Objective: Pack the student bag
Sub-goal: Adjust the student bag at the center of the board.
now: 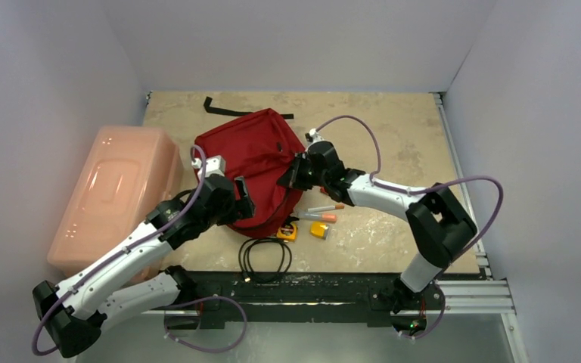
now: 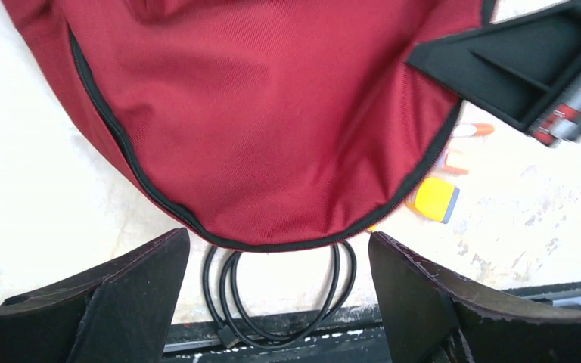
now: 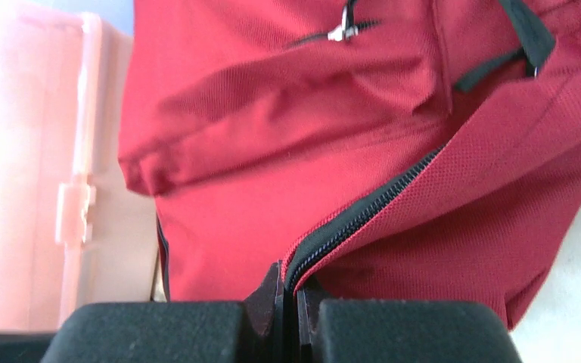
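Top external: dark red fabric backpack [image 1: 261, 162] lies flat on the beige tabletop [image 1: 393, 136], roughly mid-table, between the two arms. Long axis runs near-far with a slight tilt. The rounded end edged with black zipper points at the arm bases. Black strap ends [image 1: 219, 106] trail out past its far end.

Left gripper [image 2: 278, 236]: jaws wide apart, hanging over the backpack's near rounded end with nothing pinched. Left wrist view shows red fabric and the zipper curve between the fingers. Can't tell if they touch the cloth.

Right gripper [image 3: 289, 291]: jaws together, clamped on the backpack at its right side. In the right wrist view the black zipper track runs straight down into the seam between the fingers, and the fabric is pulled up in a ridge there. A silver zipper pull [image 3: 340, 30] sits higher on the cloth, apart from the grip.

Around the backpack:
- Pale pink rigid plastic box [image 1: 113, 193] is just beside its left side, lid on.
- Coiled black cable [image 1: 265, 257] lies just off the near rounded end.
- Two orange-capped markers [image 1: 321, 212] lie at the near right, close to the zipper edge.
- Two small yellow items [image 1: 319, 230] lie on the near side of the markers. One touches or nearly touches the rounded end.
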